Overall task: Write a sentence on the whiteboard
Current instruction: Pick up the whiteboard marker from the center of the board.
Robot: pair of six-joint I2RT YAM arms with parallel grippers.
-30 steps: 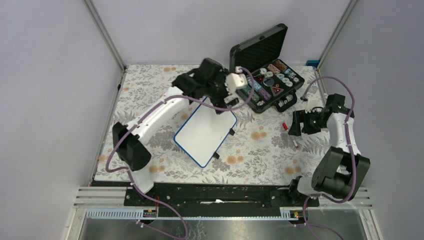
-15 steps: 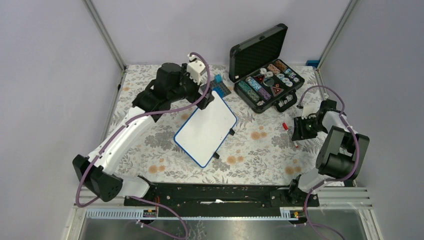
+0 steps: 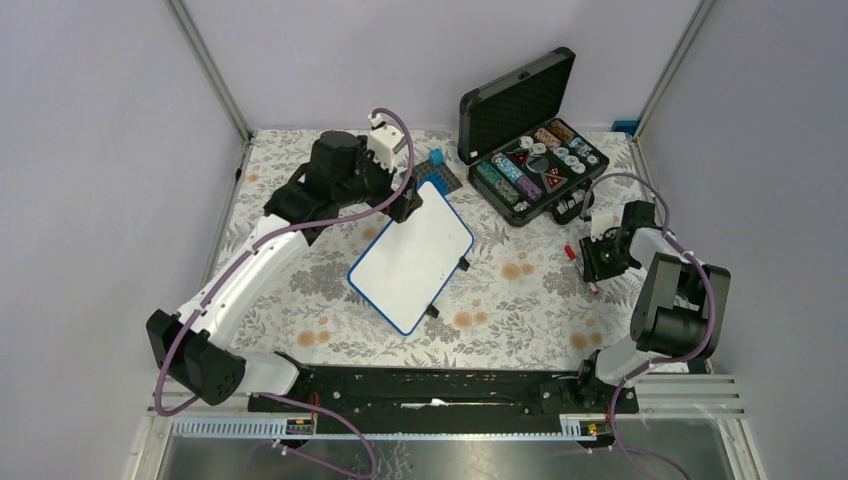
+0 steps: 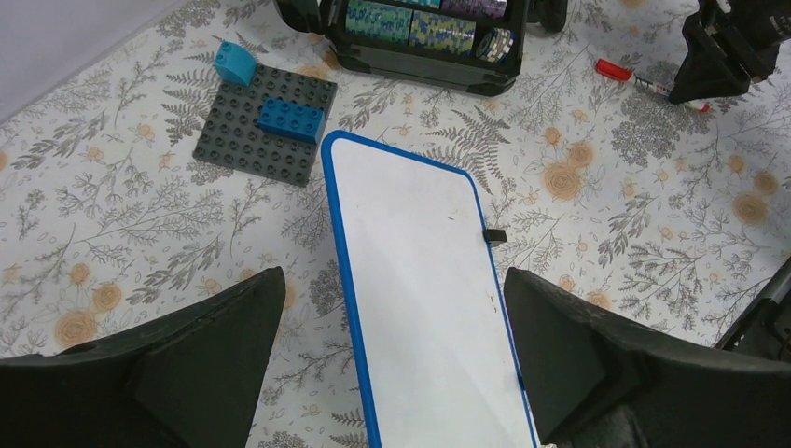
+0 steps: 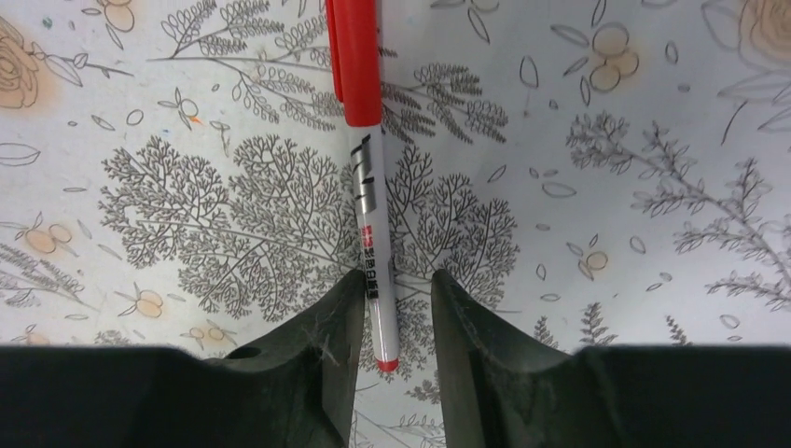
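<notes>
The whiteboard (image 3: 412,258) (image 4: 420,280) lies slanted in the middle of the flowered table, blue-framed, its face blank white; no sentence shows on it. My left gripper (image 3: 403,205) (image 4: 394,275) hovers wide open over the board's far end and holds nothing. A red-capped marker (image 3: 571,253) (image 5: 368,187) lies flat on the cloth at the right. My right gripper (image 3: 592,262) (image 5: 396,275) is down over the marker's tail end with a finger on each side. The left finger touches the barrel and a small gap remains at the right finger.
A grey studded baseplate (image 3: 441,172) (image 4: 266,126) with blue bricks sits just beyond the board. An open black case (image 3: 535,165) full of chips stands at the back right. Enclosure walls and posts ring the table.
The left arm swung from above the case side back to the left and settled over the board's far end. The right gripper lowered over the marker and its jaws narrowed around it.
</notes>
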